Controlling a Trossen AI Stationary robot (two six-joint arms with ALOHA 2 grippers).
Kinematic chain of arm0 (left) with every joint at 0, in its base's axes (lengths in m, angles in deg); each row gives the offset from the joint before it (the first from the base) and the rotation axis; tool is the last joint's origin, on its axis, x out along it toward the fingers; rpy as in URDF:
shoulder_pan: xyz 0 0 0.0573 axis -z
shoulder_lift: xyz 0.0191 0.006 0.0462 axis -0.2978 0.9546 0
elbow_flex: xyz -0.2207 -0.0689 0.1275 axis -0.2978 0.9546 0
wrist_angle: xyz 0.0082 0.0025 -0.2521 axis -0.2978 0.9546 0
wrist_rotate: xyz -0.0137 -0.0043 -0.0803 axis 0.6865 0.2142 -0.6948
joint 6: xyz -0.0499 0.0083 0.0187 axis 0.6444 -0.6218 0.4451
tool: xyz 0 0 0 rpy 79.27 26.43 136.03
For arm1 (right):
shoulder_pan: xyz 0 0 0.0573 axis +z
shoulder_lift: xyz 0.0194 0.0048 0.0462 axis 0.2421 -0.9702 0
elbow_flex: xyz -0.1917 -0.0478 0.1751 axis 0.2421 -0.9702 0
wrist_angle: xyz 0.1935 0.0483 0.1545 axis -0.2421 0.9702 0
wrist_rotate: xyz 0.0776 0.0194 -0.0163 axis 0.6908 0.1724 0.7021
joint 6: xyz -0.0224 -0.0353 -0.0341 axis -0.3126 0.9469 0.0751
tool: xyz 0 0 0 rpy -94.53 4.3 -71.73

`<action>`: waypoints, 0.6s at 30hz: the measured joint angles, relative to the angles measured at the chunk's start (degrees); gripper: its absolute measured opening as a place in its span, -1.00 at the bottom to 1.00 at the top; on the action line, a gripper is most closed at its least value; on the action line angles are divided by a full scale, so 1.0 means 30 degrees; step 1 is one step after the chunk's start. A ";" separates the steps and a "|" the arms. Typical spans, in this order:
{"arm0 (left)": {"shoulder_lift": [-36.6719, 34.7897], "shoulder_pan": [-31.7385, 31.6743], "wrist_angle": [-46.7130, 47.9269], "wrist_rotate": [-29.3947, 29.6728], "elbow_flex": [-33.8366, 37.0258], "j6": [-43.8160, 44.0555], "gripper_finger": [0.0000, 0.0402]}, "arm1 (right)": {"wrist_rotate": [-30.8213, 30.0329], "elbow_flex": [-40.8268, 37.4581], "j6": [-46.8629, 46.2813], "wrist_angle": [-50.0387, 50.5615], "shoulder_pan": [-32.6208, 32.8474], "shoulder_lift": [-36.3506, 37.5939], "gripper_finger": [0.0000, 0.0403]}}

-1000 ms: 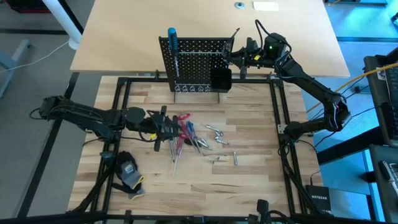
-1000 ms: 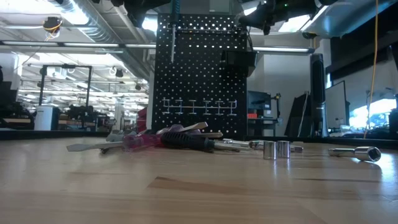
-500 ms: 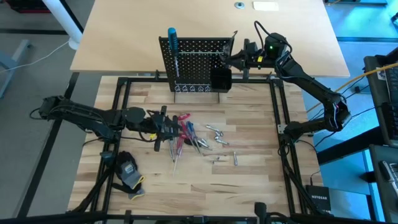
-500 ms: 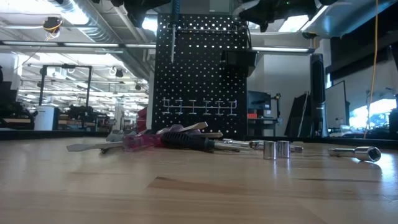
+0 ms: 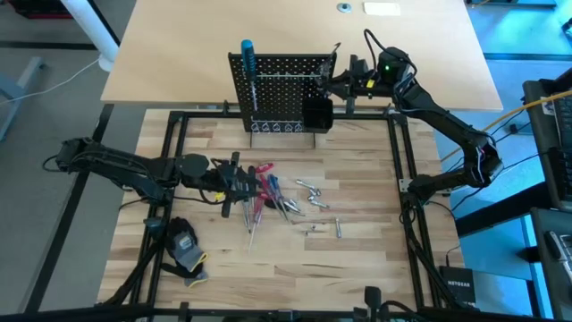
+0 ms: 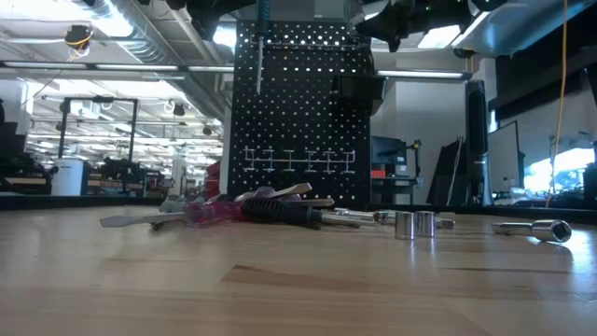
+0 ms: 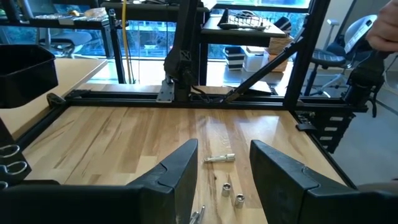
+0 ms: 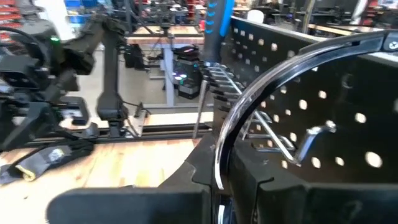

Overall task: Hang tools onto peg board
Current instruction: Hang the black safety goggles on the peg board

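Butcher-block table [image 5: 357,259]: right gripper [image 5: 332,82] clamps a curved silver tool [image 8: 261,112] against the peg board [image 5: 281,85]. Align it squarely over the hook directly ahead. Left gripper [image 7: 222,165], spread, waits over loose tools [image 5: 268,192].

Bright even overhead light, soft shadows — right wrist view blurred.

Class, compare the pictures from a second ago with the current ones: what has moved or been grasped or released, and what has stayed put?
Very little changed. The right gripper, holding a curved silver tool at the top right corner of the peg board, edged slightly further along that corner. Nothing was grasped or released. The left gripper kept hovering open over the loose tools, which lie as before, and the blue-handled screwdriver still hangs on the board.
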 joint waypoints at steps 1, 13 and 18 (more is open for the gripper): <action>0.0000 0.0000 0.0000 -0.0005 0.0000 -0.0005 -0.32 | -0.0175 0.0000 -0.0009 -0.0002 -0.0005 0.0000 -0.85; 0.0000 0.0000 -0.0003 -0.0005 0.0000 0.0000 -0.32 | -0.0445 0.0036 -0.0168 -0.0077 0.0015 -0.0568 -0.78; 0.0000 0.0000 0.0000 -0.0005 0.0000 0.0012 -0.32 | -0.0569 0.0022 -0.0561 0.0093 0.0007 -0.0632 -0.68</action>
